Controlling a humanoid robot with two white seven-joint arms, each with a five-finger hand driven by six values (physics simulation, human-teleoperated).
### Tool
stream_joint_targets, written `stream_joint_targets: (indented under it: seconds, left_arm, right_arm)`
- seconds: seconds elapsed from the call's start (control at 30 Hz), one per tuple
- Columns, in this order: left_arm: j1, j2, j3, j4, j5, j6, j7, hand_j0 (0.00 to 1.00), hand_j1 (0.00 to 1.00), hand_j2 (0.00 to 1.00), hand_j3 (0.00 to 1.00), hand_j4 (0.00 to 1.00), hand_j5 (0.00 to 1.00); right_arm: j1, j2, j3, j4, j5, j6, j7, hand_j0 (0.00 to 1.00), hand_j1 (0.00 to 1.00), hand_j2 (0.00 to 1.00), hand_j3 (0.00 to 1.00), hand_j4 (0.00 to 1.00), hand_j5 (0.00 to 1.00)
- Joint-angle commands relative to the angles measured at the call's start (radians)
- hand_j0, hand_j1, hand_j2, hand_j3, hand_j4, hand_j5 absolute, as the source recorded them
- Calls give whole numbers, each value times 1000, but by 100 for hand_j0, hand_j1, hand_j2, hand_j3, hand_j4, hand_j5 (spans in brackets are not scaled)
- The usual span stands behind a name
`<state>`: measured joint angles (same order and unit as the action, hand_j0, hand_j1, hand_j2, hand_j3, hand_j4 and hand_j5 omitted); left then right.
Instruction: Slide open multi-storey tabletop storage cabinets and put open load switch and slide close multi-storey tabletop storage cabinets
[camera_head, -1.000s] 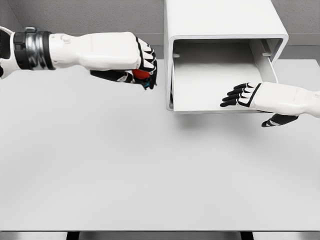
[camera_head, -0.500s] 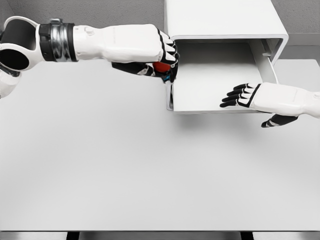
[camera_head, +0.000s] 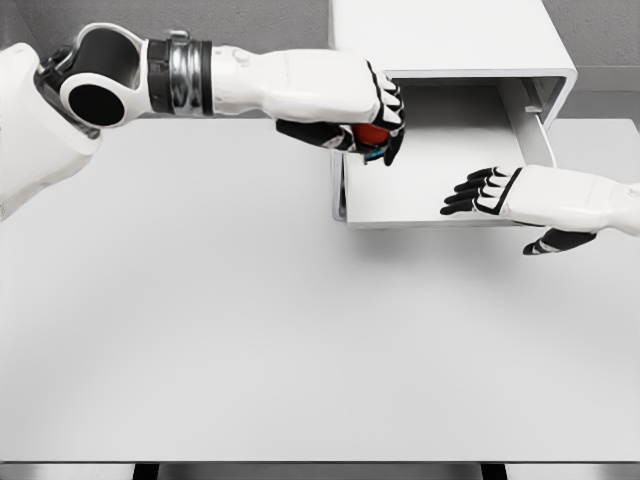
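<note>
In the head view, the left hand (camera_head: 345, 100) reached in from the left, its fingers (camera_head: 385, 105) curled around the red load switch (camera_head: 371, 135), which was mostly hidden, so its long axis could not be told. The hand hung over the left edge of the open drawer (camera_head: 440, 170) of the white cabinet (camera_head: 440, 35). The drawer's bare floor lay just below and to the right of the switch, so the release probably needed only a short move inward. The right hand (camera_head: 520, 195) hovered at the drawer's front right, fingers spread and holding nothing, above the bench (camera_head: 250, 330).
</note>
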<state>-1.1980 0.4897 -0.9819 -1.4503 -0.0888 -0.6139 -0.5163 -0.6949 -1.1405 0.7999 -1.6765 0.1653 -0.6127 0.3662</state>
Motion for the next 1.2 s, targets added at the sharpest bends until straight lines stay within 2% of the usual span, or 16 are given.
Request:
stream_joint_targets:
  seconds: [0.0, 0.2, 0.67, 1.0, 1.13, 1.17]
  left_arm:
    - [2, -17, -9, 13, 3, 3, 1, 43, 43, 43, 43, 43, 43]
    - [-21, -51, -57, 54, -12, 3, 1, 43, 43, 43, 43, 43, 43]
    - [-37, -115, -80, 162, -34, 3, 1, 43, 43, 43, 43, 43, 43]
    - [-48, -141, -86, 200, -49, 3, 1, 45, 45, 45, 45, 45, 45]
    - [-48, -141, -86, 208, -49, 3, -1, 47, 47, 47, 47, 47, 47]
    - [-48, -141, -86, 212, -51, 3, -1, 56, 56, 56, 56, 56, 56]
  right_arm:
    - [0, -1, -2, 0, -6, 2, -1, 100, 100, 100, 100, 100, 100]
    - [2, -1, -1, 0, -7, 2, -1, 100, 100, 100, 100, 100, 100]
    - [5, -5, -1, 0, -7, 2, -1, 100, 100, 100, 100, 100, 100]
    - [5, -7, -2, 0, -6, 2, -1, 100, 100, 100, 100, 100, 100]
    - [5, -8, -2, 0, -6, 2, -1, 100, 100, 100, 100, 100, 100]
    - [5, -10, -2, 0, -6, 2, -3, 100, 100, 100, 100, 100, 100]
